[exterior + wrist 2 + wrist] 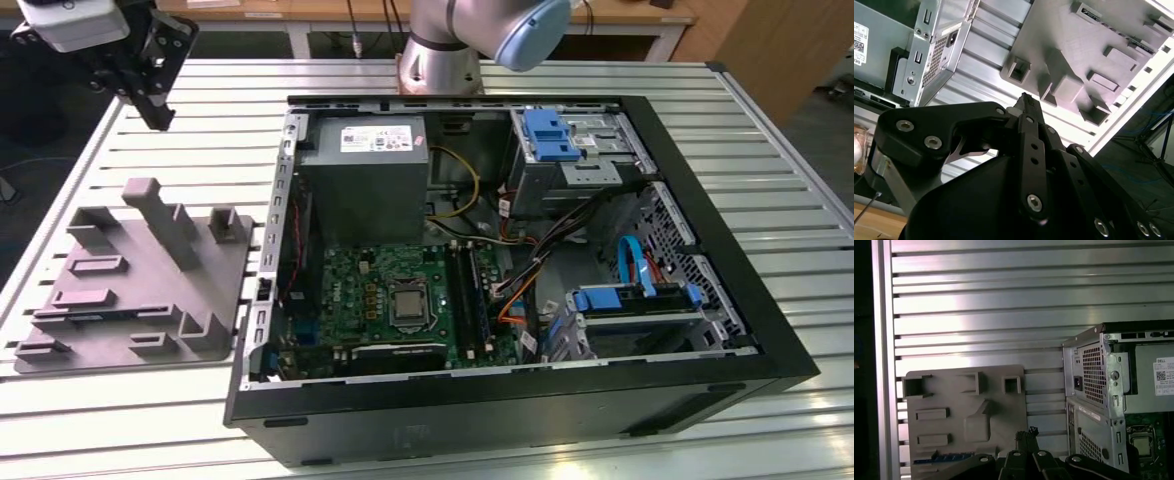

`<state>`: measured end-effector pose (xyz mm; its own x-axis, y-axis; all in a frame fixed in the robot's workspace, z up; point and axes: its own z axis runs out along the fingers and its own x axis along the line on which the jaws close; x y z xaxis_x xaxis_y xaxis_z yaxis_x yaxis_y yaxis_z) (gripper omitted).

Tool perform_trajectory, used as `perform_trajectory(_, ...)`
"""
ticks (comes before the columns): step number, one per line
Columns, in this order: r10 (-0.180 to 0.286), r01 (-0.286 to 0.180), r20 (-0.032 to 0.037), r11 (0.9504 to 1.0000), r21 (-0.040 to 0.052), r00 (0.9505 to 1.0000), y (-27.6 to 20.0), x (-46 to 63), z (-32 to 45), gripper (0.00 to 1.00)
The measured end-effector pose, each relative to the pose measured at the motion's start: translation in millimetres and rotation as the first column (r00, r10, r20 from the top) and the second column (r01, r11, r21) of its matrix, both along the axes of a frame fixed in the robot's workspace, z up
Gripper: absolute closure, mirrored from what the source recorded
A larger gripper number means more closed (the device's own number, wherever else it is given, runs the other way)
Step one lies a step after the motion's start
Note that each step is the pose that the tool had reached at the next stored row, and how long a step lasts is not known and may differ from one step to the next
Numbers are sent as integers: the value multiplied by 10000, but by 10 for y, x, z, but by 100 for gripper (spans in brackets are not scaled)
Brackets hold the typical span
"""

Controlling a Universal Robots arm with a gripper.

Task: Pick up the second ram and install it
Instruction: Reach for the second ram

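Note:
My gripper [162,120] hangs high over the table's back corner at the exterior view's left, above and behind the grey plastic block [134,285]. Its fingers meet at the tips, shut on nothing, in both wrist views [1026,99] [1027,433]. A thin dark strip, apparently the second ram [941,458], stands on its edge in a slot of the block [966,410], at the end away from its upright posts. The same strip [107,313] shows in the exterior view. The gripper is well apart from it. The block [1089,60] also appears in the second wrist view.
An open computer case [507,400] lies on the slatted metal table [147,430] to the exterior view's right of the block. Inside are a motherboard [387,290], long memory slots [467,290], a grey power supply [360,170], cables and blue drive brackets [547,135].

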<state>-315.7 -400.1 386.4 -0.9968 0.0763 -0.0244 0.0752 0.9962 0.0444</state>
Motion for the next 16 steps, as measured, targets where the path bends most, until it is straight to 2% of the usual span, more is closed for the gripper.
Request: perform_trajectory(16,0,0,1,10000,0,10000,-60,-239,-45,90)
